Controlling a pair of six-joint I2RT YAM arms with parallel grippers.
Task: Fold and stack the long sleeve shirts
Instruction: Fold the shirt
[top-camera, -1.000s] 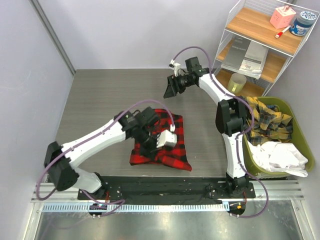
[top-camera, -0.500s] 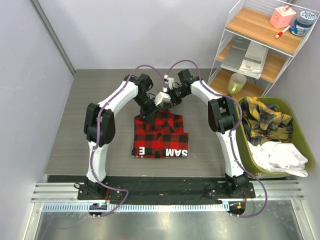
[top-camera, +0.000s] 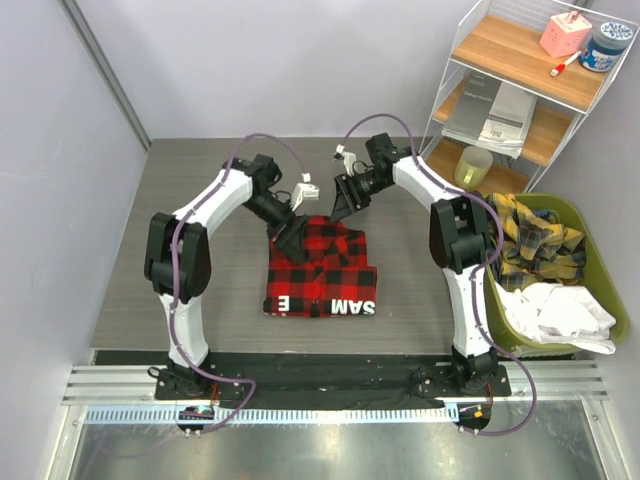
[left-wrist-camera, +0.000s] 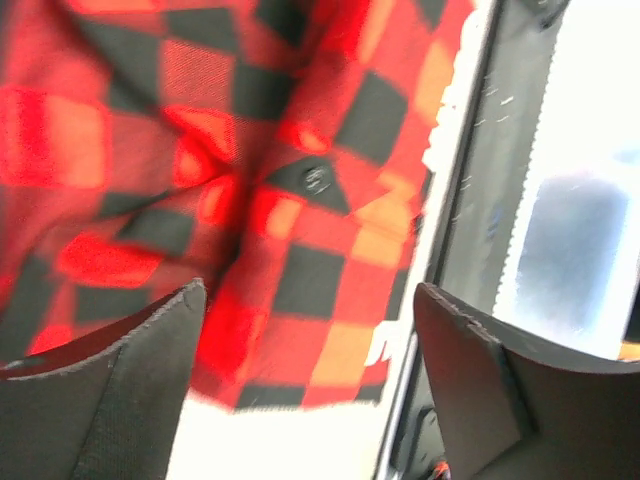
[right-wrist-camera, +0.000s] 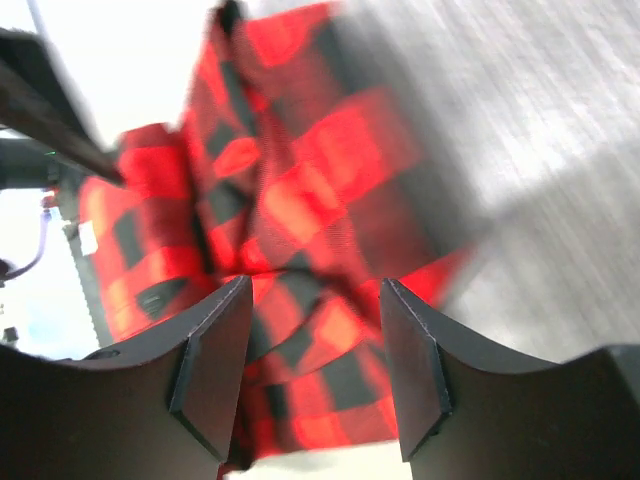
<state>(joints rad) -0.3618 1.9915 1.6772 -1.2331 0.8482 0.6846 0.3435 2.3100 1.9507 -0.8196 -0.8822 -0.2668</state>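
The red-and-black checked shirt (top-camera: 322, 270) lies folded flat on the tabletop (top-camera: 217, 274), with white lettering along its near edge. The left pincer (top-camera: 291, 236) hangs over the shirt's far left corner, its jaws spread wide and only cloth below them. The right pincer (top-camera: 341, 205) sits at the shirt's far edge, also parted and empty. A green bin (top-camera: 601, 280) of heaped clothes stands to the shirt's right.
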